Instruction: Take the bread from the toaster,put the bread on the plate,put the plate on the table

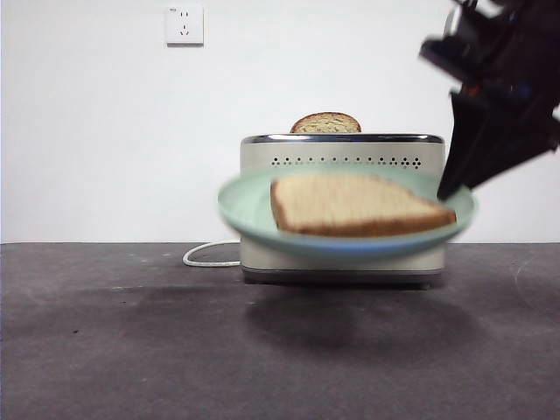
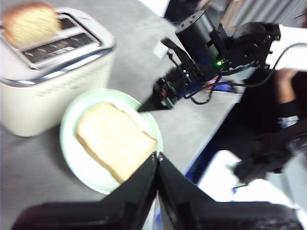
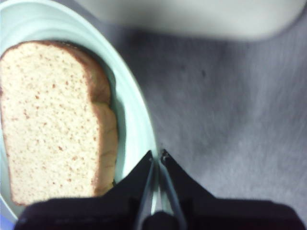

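The bread (image 1: 354,203) lies flat on the mint-green plate (image 1: 245,206). The plate hangs in the air in front of the toaster (image 1: 341,150), with its shadow on the table (image 1: 131,332) below. My right gripper (image 1: 451,188) comes in from the upper right and is shut on the plate's right rim, as the right wrist view (image 3: 156,158) shows. There the bread (image 3: 48,120) lies on the plate (image 3: 134,115). My left gripper (image 2: 157,158) is shut and empty, above the plate (image 2: 76,115) and bread (image 2: 112,139). A second slice (image 1: 325,123) stands in the toaster.
A white cord (image 1: 206,255) runs from the toaster's left side along the table's back. A wall socket (image 1: 184,24) is high on the white wall. In the left wrist view the table's edge (image 2: 211,129) runs close behind the right arm (image 2: 201,57).
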Robot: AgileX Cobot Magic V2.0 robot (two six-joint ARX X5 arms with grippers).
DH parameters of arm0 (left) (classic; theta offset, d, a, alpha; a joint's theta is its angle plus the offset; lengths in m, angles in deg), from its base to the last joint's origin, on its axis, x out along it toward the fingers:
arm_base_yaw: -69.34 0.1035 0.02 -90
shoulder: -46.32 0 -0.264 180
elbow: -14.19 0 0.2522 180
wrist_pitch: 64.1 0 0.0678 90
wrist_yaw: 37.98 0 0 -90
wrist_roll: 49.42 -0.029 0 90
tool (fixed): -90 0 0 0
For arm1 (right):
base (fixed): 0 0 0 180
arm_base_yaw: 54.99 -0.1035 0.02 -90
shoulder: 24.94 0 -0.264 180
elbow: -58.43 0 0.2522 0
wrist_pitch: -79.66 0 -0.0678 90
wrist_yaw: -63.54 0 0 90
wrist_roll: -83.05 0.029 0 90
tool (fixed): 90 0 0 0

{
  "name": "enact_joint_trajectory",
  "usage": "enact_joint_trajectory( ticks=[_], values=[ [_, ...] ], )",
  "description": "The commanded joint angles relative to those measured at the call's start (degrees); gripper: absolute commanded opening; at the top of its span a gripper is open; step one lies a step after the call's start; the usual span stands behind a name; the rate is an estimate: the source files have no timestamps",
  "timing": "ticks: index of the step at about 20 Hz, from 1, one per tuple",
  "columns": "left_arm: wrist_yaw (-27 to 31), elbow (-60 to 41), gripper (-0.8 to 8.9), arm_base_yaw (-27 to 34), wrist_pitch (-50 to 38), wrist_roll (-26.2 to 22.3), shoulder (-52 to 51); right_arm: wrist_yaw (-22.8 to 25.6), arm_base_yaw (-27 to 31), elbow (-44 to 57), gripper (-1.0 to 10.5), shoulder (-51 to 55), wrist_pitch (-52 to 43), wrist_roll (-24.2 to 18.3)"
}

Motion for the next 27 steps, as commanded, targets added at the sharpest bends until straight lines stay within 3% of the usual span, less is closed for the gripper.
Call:
enact_joint_trajectory(
  ticks=[1, 9, 17, 19, 22, 23, 27],
  values=[
    [1.9, -0.2, -0.08, -1.5, 0.2, -2.5, -0.6, -0.6, 0.0, 0.0, -0.2, -3.9, -0.8, 0.2],
    [3.0, -0.2, -0.08, -5.8, 1.8, -2.6, -0.7, -0.2, 1.0, 0.0, -0.2, -15.1, -5.0, 0.2],
    [5.2, -0.2, -0.08, -6.7, 2.4, -2.6, -0.7, 2.4, 2.3, 0.0, -0.1, -18.7, -6.1, -1.4],
    [6.0, -0.2, -0.08, -6.7, 2.6, -2.6, -0.7, 2.2, 2.2, 0.0, 1.1, -18.7, -6.5, -1.7],
    [6.0, -0.2, -0.08, -6.7, 3.0, -2.6, -0.7, 2.2, 2.2, 0.0, 4.7, -17.7, -6.6, -2.6],
    [6.0, -0.2, -0.08, -6.7, 3.0, -2.6, -0.7, 2.1, 2.2, 0.0, 5.3, -16.6, -6.6, -3.1],
    [6.0, -0.2, -0.08, -6.7, 2.7, -2.6, -0.7, 2.1, 2.2, 0.0, 5.4, -7.0, -5.9, -3.7]
  ],
)
